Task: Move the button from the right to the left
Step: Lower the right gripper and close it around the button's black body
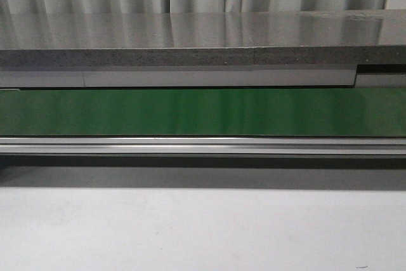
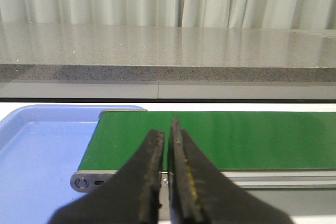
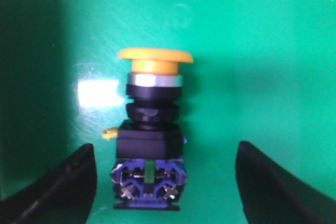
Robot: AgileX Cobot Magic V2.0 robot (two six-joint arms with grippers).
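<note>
In the right wrist view the button (image 3: pixel 151 135) lies on the green belt (image 3: pixel 262 66), its yellow cap pointing away from the fingers and its blue terminal block nearest them. My right gripper (image 3: pixel 165 182) is open, one finger on each side of the button's body, both apart from it. My left gripper (image 2: pixel 167 148) is shut with nothing between its fingers, hanging over the near end of the green belt (image 2: pixel 252 140). Neither the button nor either gripper shows in the front view.
A blue tray (image 2: pixel 37 150) lies beside the belt's end roller (image 2: pixel 81 183). The green conveyor belt (image 1: pixel 203 112) runs across the front view with an aluminium rail (image 1: pixel 203 146) along its near side. A grey stone counter (image 1: pixel 190 36) stands behind it, curtains beyond.
</note>
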